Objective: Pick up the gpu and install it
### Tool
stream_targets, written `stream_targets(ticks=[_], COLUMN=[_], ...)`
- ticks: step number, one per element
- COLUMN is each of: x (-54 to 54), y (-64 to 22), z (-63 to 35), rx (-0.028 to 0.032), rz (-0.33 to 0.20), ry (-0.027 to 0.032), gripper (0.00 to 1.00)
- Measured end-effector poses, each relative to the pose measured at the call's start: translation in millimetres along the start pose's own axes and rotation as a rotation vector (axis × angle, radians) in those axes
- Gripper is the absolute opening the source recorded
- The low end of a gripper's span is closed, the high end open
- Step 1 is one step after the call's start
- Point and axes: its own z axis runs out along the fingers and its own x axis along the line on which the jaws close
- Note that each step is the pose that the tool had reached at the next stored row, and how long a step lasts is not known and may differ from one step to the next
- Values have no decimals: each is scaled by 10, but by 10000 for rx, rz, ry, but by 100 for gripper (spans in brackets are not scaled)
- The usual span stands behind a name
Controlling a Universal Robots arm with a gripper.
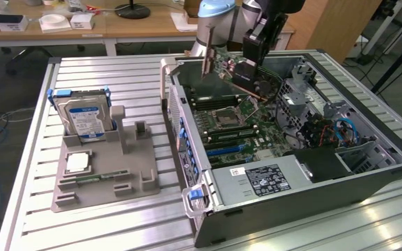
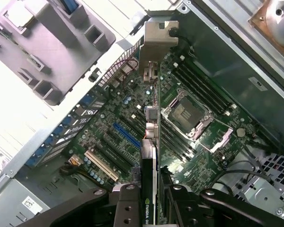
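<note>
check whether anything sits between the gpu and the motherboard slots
Nothing visible does. The pincer grips the thin black-and-green gpu card with its silver bracket above the open dark metal computer case; the green motherboard and its long blue slot lie uncovered beneath.

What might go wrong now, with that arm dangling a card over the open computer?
1. The gripper pinches the gpu by its thin faces; a slip might drop it onto the motherboard, near the open CPU socket.
2. If the card comes down out of line with the blue slot, its edge may scrape nearby parts.
3. Its silver bracket hangs close to the case wall and could snag there.
</note>
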Motion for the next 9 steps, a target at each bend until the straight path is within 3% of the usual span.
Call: stream_targets(ticks=[9], x=[0], y=[0], z=[6], rx=[-16], rz=[-654], ry=[29], gripper=[26])
